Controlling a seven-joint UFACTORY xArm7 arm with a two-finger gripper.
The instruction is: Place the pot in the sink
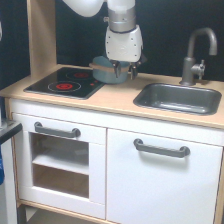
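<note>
Exterior view only, and it is soft: the gripper, just above the frame's centre, covers the right part of the pot, so only the left of the bowl and tan rim shows. I cannot tell whether the dark fingers grip the rim or merely straddle it. Upright, mouth up, the pot sits at the stovetop's right rear corner. Its handles are not discernible. Right of centre lies the sink, beneath a faucet.

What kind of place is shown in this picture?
Most likely a toy play kitchen, not a real one. It has a black stovetop with red rings, a dark grey sink with a tap, and white cabinet doors with grey handles under a wooden counter.
</note>
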